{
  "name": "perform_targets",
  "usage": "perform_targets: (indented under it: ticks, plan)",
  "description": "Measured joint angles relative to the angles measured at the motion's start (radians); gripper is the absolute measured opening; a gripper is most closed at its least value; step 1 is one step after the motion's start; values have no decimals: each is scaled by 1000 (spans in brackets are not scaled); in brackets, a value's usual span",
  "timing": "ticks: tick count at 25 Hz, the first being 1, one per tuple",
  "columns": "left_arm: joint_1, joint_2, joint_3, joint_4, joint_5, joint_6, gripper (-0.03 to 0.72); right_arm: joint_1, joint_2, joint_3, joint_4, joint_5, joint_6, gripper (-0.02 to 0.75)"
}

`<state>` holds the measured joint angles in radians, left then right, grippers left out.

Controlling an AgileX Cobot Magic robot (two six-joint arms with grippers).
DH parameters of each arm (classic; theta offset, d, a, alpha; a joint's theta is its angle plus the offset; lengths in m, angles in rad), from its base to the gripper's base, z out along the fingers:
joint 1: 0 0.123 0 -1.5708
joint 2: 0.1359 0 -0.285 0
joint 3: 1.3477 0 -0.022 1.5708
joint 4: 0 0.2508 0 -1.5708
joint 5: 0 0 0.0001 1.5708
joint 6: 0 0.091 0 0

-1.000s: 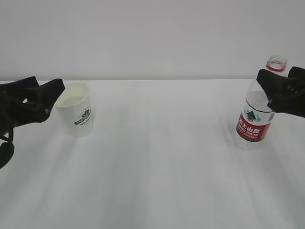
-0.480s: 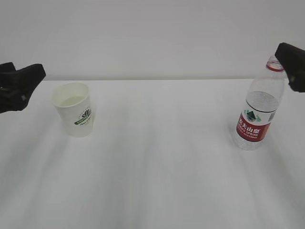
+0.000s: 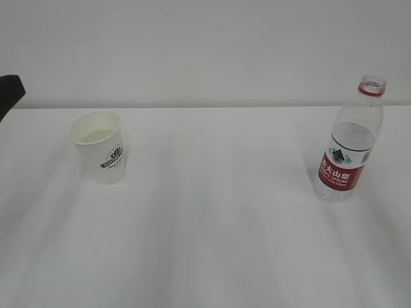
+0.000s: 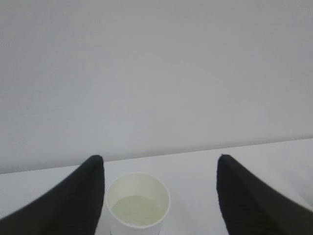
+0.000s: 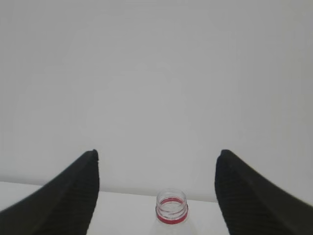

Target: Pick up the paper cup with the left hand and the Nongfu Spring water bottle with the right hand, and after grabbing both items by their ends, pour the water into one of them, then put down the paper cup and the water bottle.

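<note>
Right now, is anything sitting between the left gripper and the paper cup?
Nothing visible. In the left wrist view the paper cup stands upright just ahead of the open left gripper, off-centre toward one finger, with only bare white table around it.

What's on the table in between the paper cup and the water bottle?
Nothing. In the exterior view, only bare white table lies between the paper cup on the left and the water bottle on the right.

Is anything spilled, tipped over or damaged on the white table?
Nothing stands out. The small white paper cup with a green logo stands upright holding water. The clear ribbed plastic bottle with a red label stands upright, uncapped. No puddle shows on the table.
</note>
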<state>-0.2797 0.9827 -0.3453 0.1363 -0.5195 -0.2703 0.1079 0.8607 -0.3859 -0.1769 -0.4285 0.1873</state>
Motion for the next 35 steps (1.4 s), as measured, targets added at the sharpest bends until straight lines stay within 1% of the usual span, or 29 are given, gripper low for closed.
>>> perform_targets:
  ticks: [11, 17, 22, 29, 32, 35]
  plan:
    - [0, -292, 4, 0, 264, 0, 524, 0, -236, 0, 2, 186, 3, 556]
    - [0, -420, 5, 0, 422, 0, 510, 0, -308, 0, 2, 244, 7, 556]
    - [0, -490, 5, 0, 498, 0, 507, 0, -358, 0, 2, 291, 7, 556]
    - [0, -561, 5, -2, 567, 0, 507, 0, -434, -9, 3, 402, 7, 556]
    - [-7, -586, -10, -2, 664, 0, 506, 0, -461, -44, 3, 497, 7, 556]
    - [-15, -609, -57, -4, 767, 0, 505, 0, -480, -79, 3, 557, 7, 556]
